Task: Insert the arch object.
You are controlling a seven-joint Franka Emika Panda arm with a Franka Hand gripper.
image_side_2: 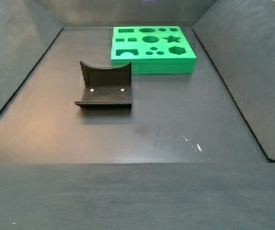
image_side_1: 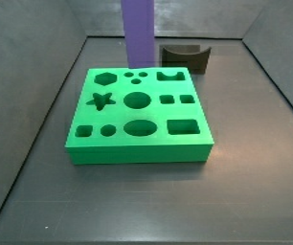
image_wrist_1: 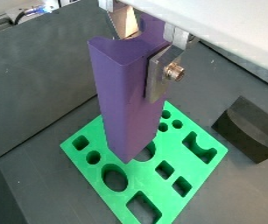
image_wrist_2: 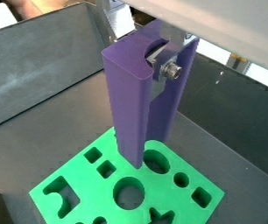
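Observation:
The arch object (image_wrist_1: 127,96) is a tall purple bar with a semicircular groove down one side; it shows in both wrist views (image_wrist_2: 134,96) and in a side view (image_side_1: 136,33). My gripper (image_wrist_1: 144,51) is shut on its upper end, a silver finger plate (image_wrist_2: 160,68) pressed into the groove. The bar hangs upright, its lower end above the green board (image_wrist_1: 95,144) with shaped holes (image_side_1: 92,144) (image_wrist_2: 72,171). The arch-shaped hole (image_side_1: 175,75) lies at the board's far right corner. The gripper itself is out of both side views.
The dark fixture (image_side_2: 104,86) stands on the grey floor beside the board; it also shows in a wrist view (image_wrist_1: 251,127) and a side view (image_side_1: 185,57). Sloping grey walls (image_side_1: 40,115) enclose the floor. The board shows in the other side view (image_side_2: 188,56).

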